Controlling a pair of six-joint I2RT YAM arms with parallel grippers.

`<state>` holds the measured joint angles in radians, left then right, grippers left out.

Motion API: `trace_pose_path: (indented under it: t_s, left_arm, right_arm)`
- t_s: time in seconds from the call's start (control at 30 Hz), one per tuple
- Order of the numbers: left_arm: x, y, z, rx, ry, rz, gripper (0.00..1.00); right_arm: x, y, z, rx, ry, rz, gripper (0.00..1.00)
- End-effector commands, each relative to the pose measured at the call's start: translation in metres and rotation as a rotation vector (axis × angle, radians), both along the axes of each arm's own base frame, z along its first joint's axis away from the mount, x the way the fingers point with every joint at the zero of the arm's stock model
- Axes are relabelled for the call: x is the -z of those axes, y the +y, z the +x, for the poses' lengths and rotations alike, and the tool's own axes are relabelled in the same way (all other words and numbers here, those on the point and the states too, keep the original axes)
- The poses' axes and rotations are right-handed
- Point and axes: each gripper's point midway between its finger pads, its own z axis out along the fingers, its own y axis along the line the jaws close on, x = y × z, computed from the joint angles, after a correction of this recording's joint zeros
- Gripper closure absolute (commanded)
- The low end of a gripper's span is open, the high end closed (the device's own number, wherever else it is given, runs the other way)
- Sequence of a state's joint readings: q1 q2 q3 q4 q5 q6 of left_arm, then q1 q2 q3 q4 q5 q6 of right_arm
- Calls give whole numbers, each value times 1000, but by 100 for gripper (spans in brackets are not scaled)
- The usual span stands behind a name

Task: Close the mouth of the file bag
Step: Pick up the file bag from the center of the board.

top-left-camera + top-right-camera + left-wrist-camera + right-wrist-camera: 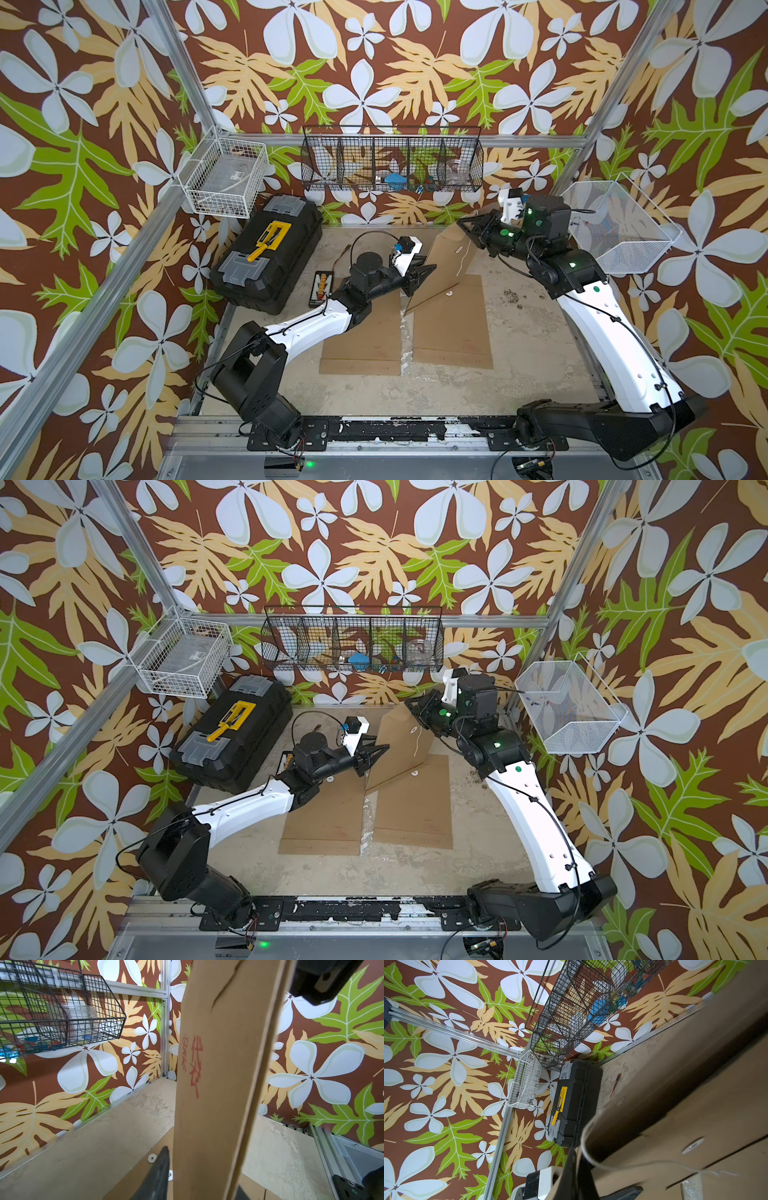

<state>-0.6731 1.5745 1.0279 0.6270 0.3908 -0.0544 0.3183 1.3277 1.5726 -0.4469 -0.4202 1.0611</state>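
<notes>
File bag [446, 266] tilted above mottled beige table [532, 332]; floral walls [374, 62].

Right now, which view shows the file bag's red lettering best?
Left wrist: the red lettering on the lifted file bag is large and sharp. Both top views show only its button side; right wrist only blurred brown paper.

Front of table [415, 399]: bare, free passage.
Centre: file bag [446, 266] raised on edge, a wall across mid-table.
Far left corner: toolbox [268, 253] blocks it.
Back wall: black wire basket [392, 162] overhangs.
Right wall: white mesh basket [619, 224] overhangs.
</notes>
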Motion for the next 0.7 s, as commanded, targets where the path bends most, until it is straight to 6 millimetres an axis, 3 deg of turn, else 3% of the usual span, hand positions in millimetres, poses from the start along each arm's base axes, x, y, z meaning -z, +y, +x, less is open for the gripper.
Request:
trace_pose_path:
  t_s: [0.0,0.13,0.33,0.43,0.57,0.67]
  left_arm:
    - [-17,-1,-2,13,-39,-41,79]
    - [-21,5,4,-17,-21,-50,100]
    - [-36,32,11,-61,4,-103,100]
    - [-46,47,10,-74,-13,-116,100]
    - [-51,59,2,-67,-25,-98,100]
    - [-48,68,-3,-75,-10,-85,100]
  right_arm:
    - [-14,10,-3,-61,-48,51,100]
    - [-9,12,-5,-77,-53,73,94]
    - [-10,2,-11,-90,-101,74,71]
    - [-1,-1,-14,-98,-128,46,62]
    - [28,0,-11,-122,-117,6,59]
    - [37,1,-9,-140,-145,-45,60]
